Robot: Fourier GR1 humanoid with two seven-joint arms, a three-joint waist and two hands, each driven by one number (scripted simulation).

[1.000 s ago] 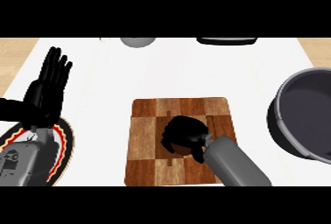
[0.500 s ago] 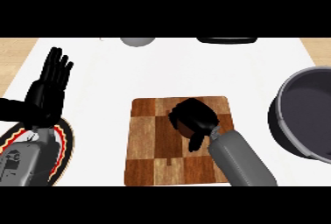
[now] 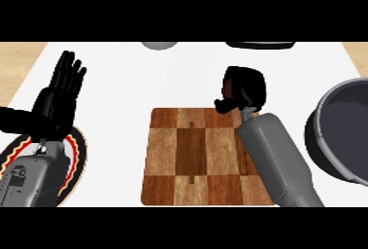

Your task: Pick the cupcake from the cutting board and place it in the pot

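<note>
While enclosed by right hand [image 3: 246, 87], brown cupcake [image 3: 229, 86]

No readable words, numbers, labels or brand names appear anywhere here. The one sign-like mark is a small dark emblem on the grey left forearm [image 3: 25, 177] at the lower left; its shape is too small to make out, and no letters can be read in it.
</note>
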